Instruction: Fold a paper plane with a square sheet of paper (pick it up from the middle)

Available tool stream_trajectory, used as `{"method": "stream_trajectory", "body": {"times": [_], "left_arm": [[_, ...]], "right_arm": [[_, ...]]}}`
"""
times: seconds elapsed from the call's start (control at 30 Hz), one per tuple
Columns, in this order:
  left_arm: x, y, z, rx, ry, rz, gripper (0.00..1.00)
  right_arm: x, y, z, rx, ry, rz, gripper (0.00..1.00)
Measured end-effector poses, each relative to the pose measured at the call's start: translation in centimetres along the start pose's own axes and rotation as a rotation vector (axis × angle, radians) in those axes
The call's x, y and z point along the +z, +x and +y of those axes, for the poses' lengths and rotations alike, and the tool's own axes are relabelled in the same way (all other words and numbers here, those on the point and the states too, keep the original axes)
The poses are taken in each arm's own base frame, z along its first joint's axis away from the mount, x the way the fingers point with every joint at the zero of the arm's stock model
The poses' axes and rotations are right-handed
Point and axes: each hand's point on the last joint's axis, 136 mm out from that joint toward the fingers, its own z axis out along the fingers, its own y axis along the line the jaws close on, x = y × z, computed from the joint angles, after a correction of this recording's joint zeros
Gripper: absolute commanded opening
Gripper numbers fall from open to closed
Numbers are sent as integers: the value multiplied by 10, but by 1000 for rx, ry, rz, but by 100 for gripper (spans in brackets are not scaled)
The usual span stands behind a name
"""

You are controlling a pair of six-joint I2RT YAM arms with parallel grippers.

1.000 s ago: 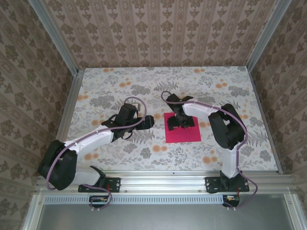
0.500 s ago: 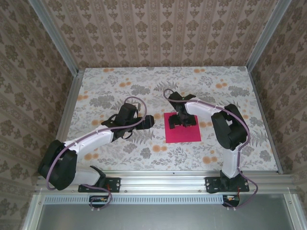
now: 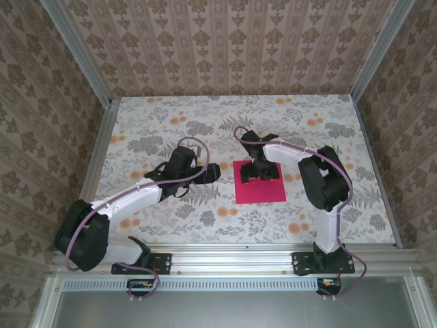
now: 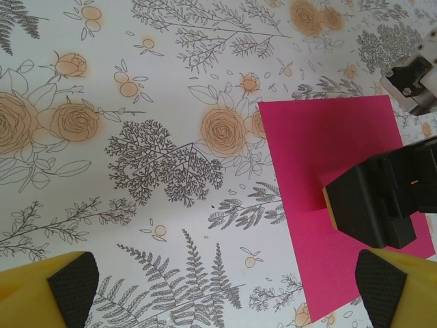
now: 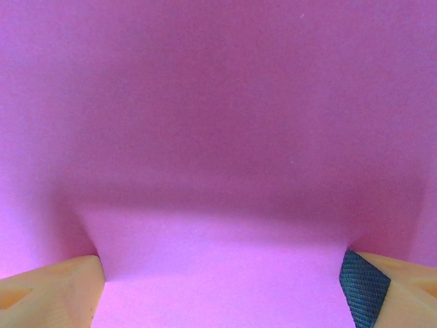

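Top external view: a square sheet of thin magenta-pink paper (image 3: 263, 192) lies flat on the white floral-print tabletop (image 3: 171, 130), a little toward 3 o'clock from the tabletop's centre and well apart from every edge. The right tool (image 3: 258, 171), black, is down over the sheet's 12 o'clock half, with its white arm bending back toward the base at 5 o'clock. The left tool (image 3: 209, 173) sits at 9 o'clock of the sheet, close to its edge but off the paper, above grey fern prints. In the left wrist view the sheet (image 4: 307, 205) fills the 3 o'clock side, its edges straight and its near corner flat against the print, with no fold to be seen on the part that shows. The black body of the right tool (image 4: 372, 199) stands on it near its 3 o'clock edge. The left tool (image 4: 229, 297) is spread wide, its yellow fingers with dark pads (image 4: 72, 283) at the two lower corners, and only bare tabletop with orange roses and ferns lies between them. In the right wrist view the pink paper (image 5: 218, 102) is very close and blurred. The right tool (image 5: 215, 287) is also spread, one yellow fingertip (image 5: 48, 290) at 7 o'clock and the other at 5 o'clock. Both are low against the sheet, with a paler band of paper running between them under a soft shadow. Whether the tips actually press the paper cannot be told.
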Motion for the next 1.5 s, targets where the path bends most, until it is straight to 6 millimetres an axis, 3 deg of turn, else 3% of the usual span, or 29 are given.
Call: {"method": "stream_trajectory", "body": {"times": [0.4, 0.63, 0.93, 1.27, 1.37, 1.5], "left_arm": [[0, 0, 0, 1, 0, 0, 100], [0, 0, 1, 1, -5, -1, 100], [-1, 3, 5, 0, -27, 10, 100], [-11, -2, 2, 1, -27, -17, 100], [-13, -3, 1, 1, -22, -24, 100], [-13, -3, 1, 2, -18, -21, 100]], "right_arm": [[0, 0, 0, 3, 13, -9, 75], [-6, 0, -2, 2, 24, -17, 58], [-61, -6, 10, 7, -96, -118, 49], [-109, -13, 69, 73, -543, -189, 48], [-104, -16, 75, 130, -649, -181, 49], [-76, -14, 71, 213, -708, -134, 53]]}}
